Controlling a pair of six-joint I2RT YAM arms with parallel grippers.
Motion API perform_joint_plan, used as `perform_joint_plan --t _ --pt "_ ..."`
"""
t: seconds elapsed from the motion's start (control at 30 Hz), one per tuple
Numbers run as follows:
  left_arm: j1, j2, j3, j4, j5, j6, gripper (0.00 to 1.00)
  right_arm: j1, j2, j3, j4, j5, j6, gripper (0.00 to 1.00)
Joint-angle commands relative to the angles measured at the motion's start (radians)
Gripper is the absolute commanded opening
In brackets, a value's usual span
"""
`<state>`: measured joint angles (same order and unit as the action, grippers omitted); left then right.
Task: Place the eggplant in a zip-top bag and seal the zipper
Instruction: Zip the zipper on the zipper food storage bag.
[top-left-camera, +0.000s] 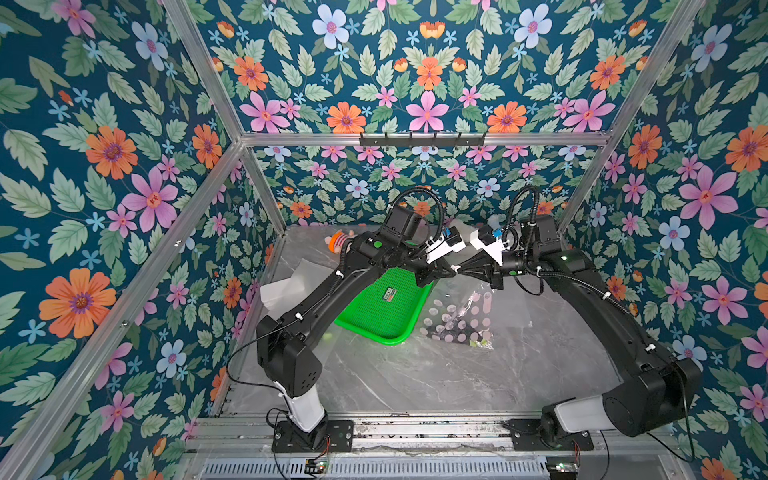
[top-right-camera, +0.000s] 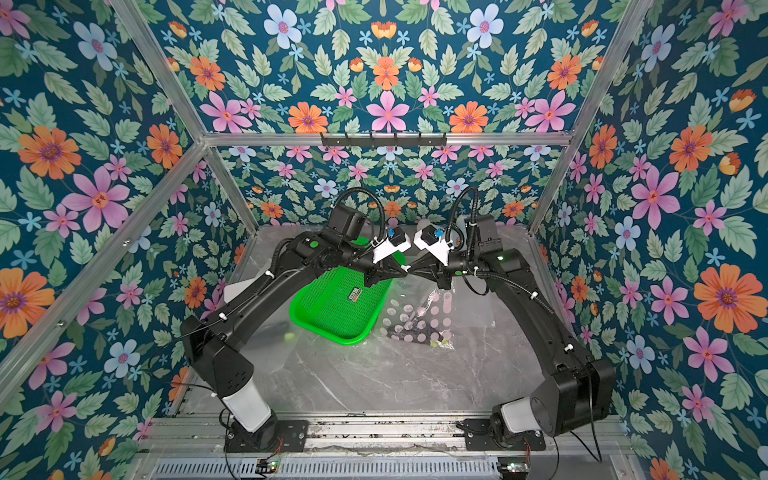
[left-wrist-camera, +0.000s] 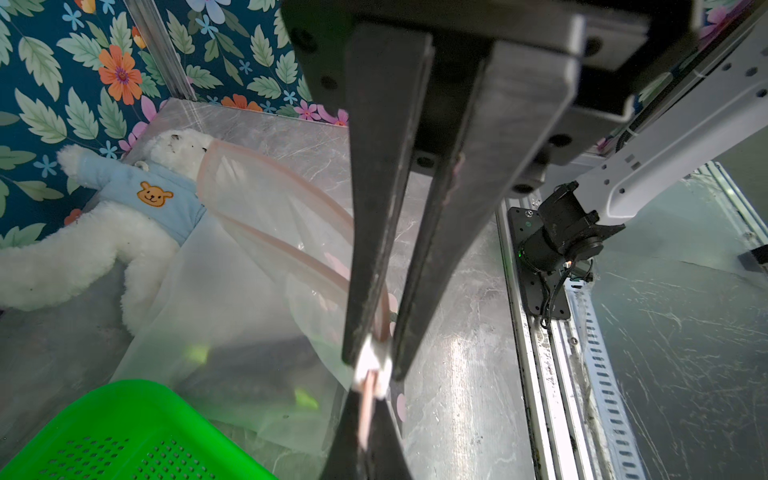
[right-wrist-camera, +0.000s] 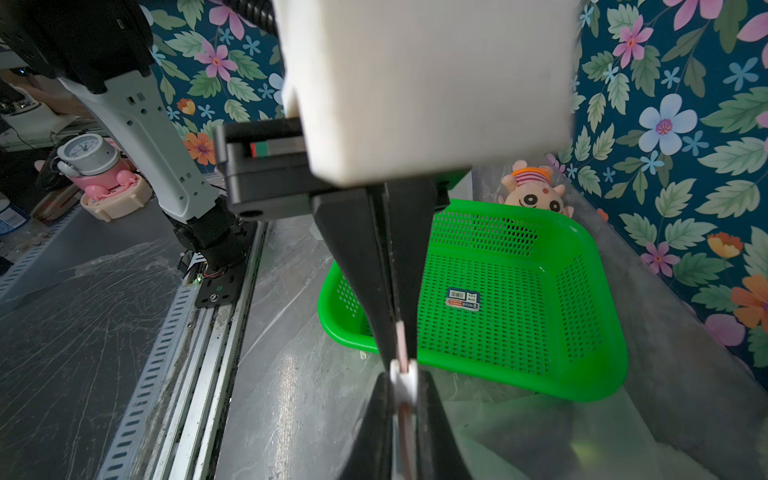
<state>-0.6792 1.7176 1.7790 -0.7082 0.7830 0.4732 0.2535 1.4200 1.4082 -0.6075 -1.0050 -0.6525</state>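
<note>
The zip-top bag (top-left-camera: 457, 316) (top-right-camera: 415, 324) hangs raised in mid table, its lower end on the marble. The dark eggplant (top-left-camera: 446, 330) (left-wrist-camera: 257, 365) with its green stem lies inside it. My left gripper (top-left-camera: 452, 272) (left-wrist-camera: 370, 361) is shut on the white slider (left-wrist-camera: 371, 368) (right-wrist-camera: 404, 382). Tip to tip with it, my right gripper (top-left-camera: 462, 270) (right-wrist-camera: 400, 357) is shut on the end of the zipper (right-wrist-camera: 400, 338), a pink strip. Beyond the slider the zipper's two strips (left-wrist-camera: 291, 249) stand apart.
A green basket (top-left-camera: 382, 299) (right-wrist-camera: 519, 291) sits tilted left of the bag. A doll with an orange hat (top-left-camera: 338, 241) lies at the back left, and a white teddy bear (left-wrist-camera: 124, 224) at the back. More clear bags (top-left-camera: 286, 286) lie at the left edge.
</note>
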Motion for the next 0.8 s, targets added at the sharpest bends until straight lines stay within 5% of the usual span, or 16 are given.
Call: perform_joint_plan --t 0.0,0.77 --pt "0.013 -0.036 -0.021 0.086 -0.007 0.001 0.00 -0.014 0.001 -0.010 -0.073 0.066 -0.044 0.02" --pt "0.116 -0.135 -0.237 0.434 -0.260 -0.151 0.00 -0.132 -0.212 -0.236 0.077 0.272 0.045 0.01"
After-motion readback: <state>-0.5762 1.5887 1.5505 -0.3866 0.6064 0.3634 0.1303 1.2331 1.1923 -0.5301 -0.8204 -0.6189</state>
